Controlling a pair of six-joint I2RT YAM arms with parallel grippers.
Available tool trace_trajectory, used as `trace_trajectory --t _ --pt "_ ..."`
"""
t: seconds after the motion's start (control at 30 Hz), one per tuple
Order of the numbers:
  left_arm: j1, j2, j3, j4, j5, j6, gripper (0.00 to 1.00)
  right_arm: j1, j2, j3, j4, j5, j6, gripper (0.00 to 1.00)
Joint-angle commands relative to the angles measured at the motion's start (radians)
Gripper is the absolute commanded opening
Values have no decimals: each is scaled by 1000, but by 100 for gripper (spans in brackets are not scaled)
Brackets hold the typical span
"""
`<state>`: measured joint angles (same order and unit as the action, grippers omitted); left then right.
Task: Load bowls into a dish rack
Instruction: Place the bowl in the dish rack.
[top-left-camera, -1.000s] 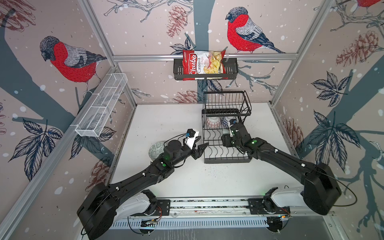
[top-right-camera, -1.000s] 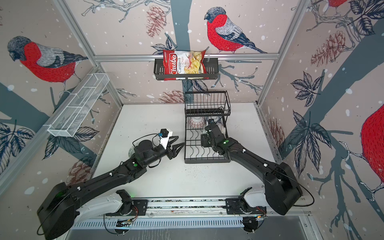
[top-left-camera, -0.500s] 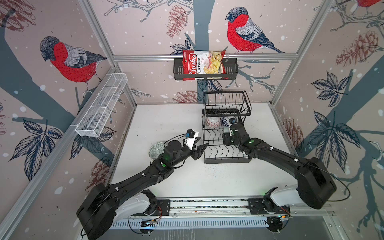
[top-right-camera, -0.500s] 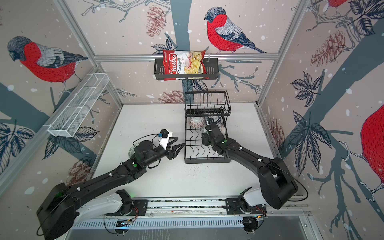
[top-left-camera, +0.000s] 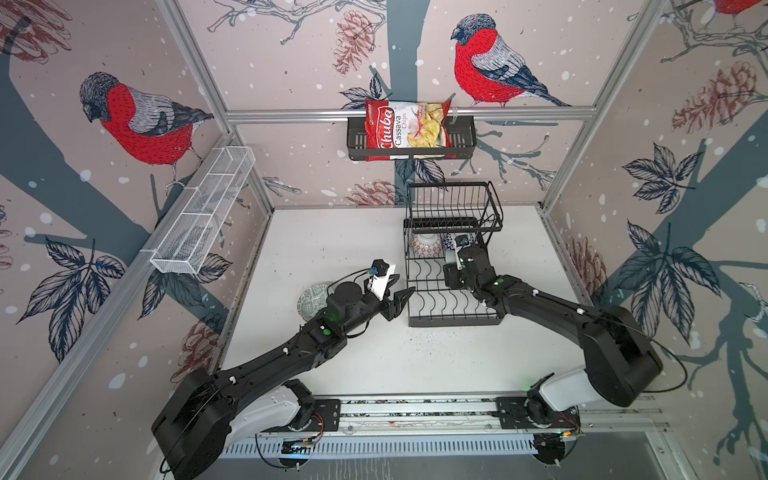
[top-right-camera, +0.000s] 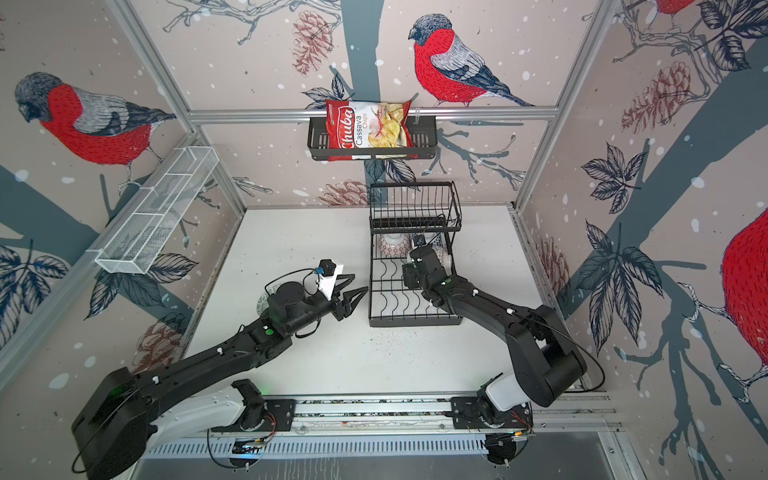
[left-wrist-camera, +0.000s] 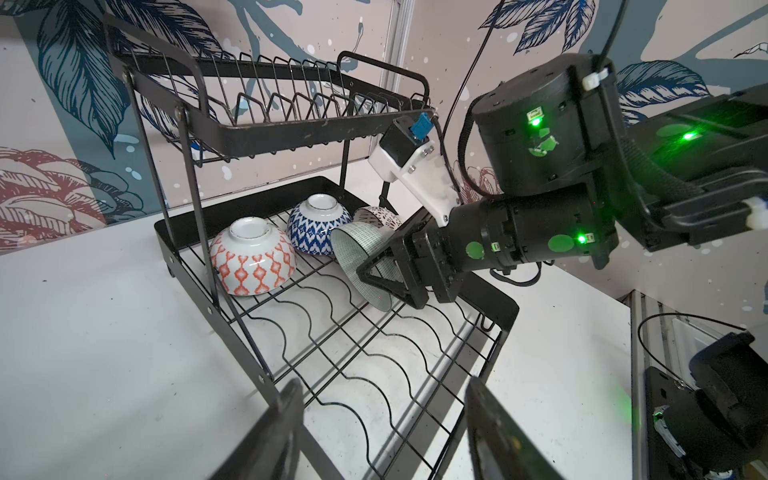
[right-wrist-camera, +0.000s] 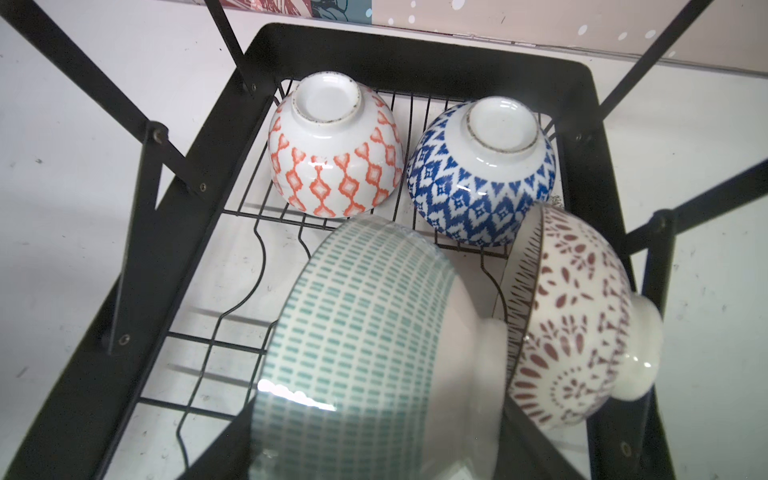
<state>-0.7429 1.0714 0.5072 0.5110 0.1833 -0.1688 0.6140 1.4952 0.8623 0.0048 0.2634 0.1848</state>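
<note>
The right tool (left-wrist-camera: 376, 278) is clenched on a teal-dashed bowl (right-wrist-camera: 357, 316), which is tilted over the dish rack (top-left-camera: 455, 322) base. A maroon-patterned bowl (right-wrist-camera: 573, 332) lies on its side just beside it. Under the rack's raised basket (top-left-camera: 453, 203), an orange-red bowl (right-wrist-camera: 332, 166) and a blue bowl (right-wrist-camera: 482, 178) sit upside down. The left tool (top-left-camera: 401, 291) hovers beside the rack, released and empty.

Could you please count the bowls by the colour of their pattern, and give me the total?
orange bowl: 1
blue bowl: 1
teal bowl: 1
maroon bowl: 1
grey bowl, on the table outside the rack: 1
Total: 5 bowls in view
</note>
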Motion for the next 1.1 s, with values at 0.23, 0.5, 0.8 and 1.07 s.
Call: trace_trajectory --t 0.23,0.5,0.8,1.07 --pt "2 -16 -8 6 -8 0 61 16 55 49 32 117 -53 57" --pt "3 -18 -13 2 -12 3 61 15 93 68 49 119 -57 57" --pt "4 -12 -14 8 -12 -1 61 1 130 83 68 77 -14 57" --pt "4 -11 -13 7 -9 -1 61 -19 154 86 60 41 47 61"
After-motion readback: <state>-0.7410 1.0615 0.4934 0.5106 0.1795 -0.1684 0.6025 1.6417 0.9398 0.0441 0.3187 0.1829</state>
